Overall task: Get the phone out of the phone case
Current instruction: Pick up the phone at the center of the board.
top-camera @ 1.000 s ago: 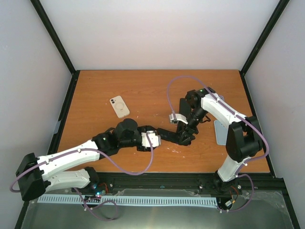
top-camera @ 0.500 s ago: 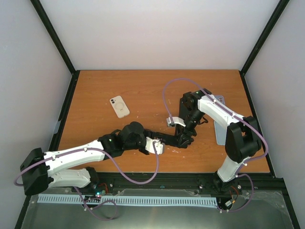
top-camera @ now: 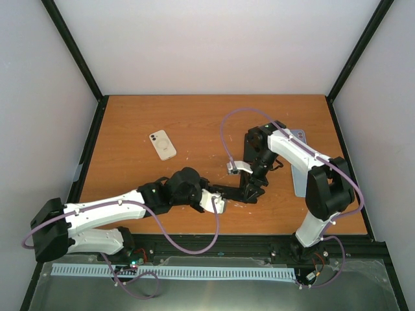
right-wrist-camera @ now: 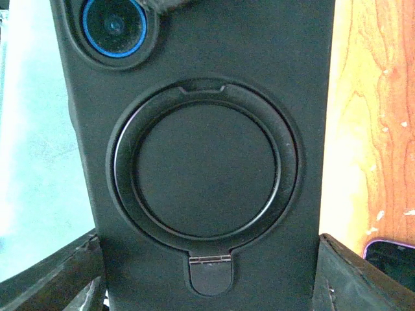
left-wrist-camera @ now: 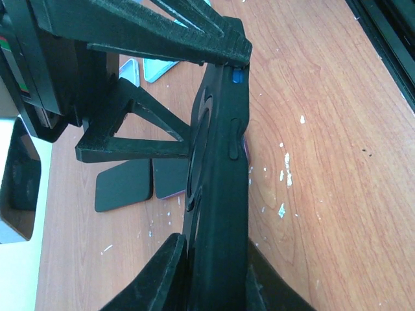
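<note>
top external, wood table (top-camera: 194, 123), white walls (top-camera: 214, 45), left end effector (left-wrist-camera: 214, 246), right end effector (right-wrist-camera: 207, 246) grip phone case (right-wrist-camera: 207, 162)

a wood-grain table (top-camera: 130, 116) carries a white phone (top-camera: 162, 144) at left and a pale flat slab (top-camera: 299, 183) at right.

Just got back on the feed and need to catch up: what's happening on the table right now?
Both arms meet mid-table on the black phone case. The right gripper holds it across its width, with the ringed back facing its camera. The left gripper pinches one edge. A blue-rimmed camera lens shows through the cutout, so the case looks not yet emptied. A pale phone lies apart, towards the far left.
</note>
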Robot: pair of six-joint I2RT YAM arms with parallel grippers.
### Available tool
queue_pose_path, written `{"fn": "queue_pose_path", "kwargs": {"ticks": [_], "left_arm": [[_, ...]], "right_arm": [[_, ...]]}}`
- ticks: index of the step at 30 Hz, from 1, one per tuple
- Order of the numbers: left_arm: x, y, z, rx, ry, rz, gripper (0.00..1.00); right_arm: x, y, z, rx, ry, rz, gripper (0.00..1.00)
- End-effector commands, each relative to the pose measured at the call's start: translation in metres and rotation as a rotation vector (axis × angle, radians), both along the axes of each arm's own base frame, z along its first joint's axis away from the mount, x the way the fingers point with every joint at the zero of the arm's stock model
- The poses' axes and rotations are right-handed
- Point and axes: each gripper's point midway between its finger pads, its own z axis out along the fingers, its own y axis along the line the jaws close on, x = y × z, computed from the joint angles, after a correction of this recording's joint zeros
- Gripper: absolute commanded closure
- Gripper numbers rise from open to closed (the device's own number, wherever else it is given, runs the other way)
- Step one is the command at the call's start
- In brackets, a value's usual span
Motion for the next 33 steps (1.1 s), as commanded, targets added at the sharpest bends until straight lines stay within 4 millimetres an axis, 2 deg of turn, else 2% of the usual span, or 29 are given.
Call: {"fn": "queue_pose_path", "kwargs": {"ticks": [1, 5, 10, 13, 18, 22, 27, 33], "left_arm": [[0.006, -0.006, 0.028, -0.087, 0.049, 0.073, 0.89], [0.006, 0.0, 0.028, -0.093, 0.117, 0.131, 0.89], [0.015, 0.017, 0.047, -0.189, 0.218, 0.205, 0.89], [0.017, 0.024, 0.058, -0.243, 0.302, 0.216, 0.89], [0.012, 0.024, 0.072, -0.308, 0.369, 0.2, 0.89], [0.01, 0.021, 0.081, -0.345, 0.387, 0.183, 0.89], [0.014, 0.021, 0.089, -0.376, 0.39, 0.192, 0.89], [0.02, 0.021, 0.094, -0.401, 0.404, 0.221, 0.89]], "right_arm": [[-0.004, 0.017, 0.026, 0.126, -0.031, -0.012, 0.22], [-0.001, 0.019, 0.047, 0.172, -0.105, -0.021, 0.05], [0.005, 0.019, 0.067, 0.202, -0.216, -0.049, 0.02], [0.009, 0.016, 0.068, 0.199, -0.298, -0.058, 0.04], [0.03, 0.011, 0.057, 0.19, -0.484, -0.103, 0.14], [0.044, 0.012, 0.055, 0.178, -0.546, -0.124, 0.23], [0.036, 0.014, 0.045, 0.159, -0.531, -0.064, 0.32], [0.023, 0.015, 0.04, 0.154, -0.518, 0.0, 0.49]]}}
